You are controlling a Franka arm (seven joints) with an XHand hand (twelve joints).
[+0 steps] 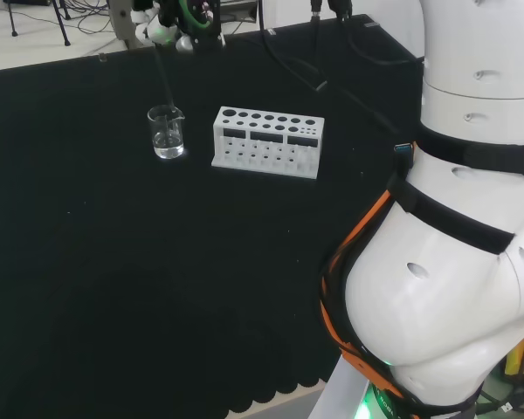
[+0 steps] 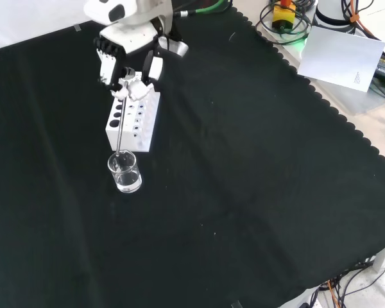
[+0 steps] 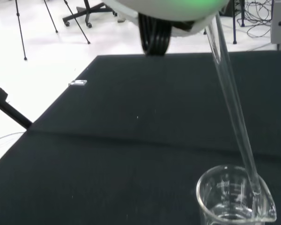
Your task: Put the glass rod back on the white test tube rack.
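Hand (image 2: 129, 61) of the arm, seen in the front view above the far end of the white test tube rack (image 2: 133, 119), its fingers (image 2: 106, 63) curled down around the upper end of the glass rod (image 2: 120, 125). The rod runs down from the grasp, slightly tilted, and its lower end stands inside the clear beaker (image 2: 125, 172), which sits on the black cloth (image 2: 244, 179) just in front of the rack's near end. The rod is therefore clamped in the hand and not on the rack.

In the head view the hand (image 1: 182, 26) sits at the upper edge of the picture, with the rod (image 1: 163, 83) as a thin pale line leading down into the beaker (image 1: 166, 132). The rack (image 1: 266, 140) stands just to the right of the beaker, apart from it; its top face shows rows of round holes, and no tube can be made out in them. The arm's own white links (image 1: 454, 262) take up the right side of this view.

In the wrist view the rod (image 3: 232, 98) crosses the picture at a slant and enters the beaker (image 3: 234, 199) near its pouring lip. The beaker holds a little clear liquid at the bottom. A sheet of white paper (image 2: 343, 58) lies beyond the cloth's scalloped edge in the front view.
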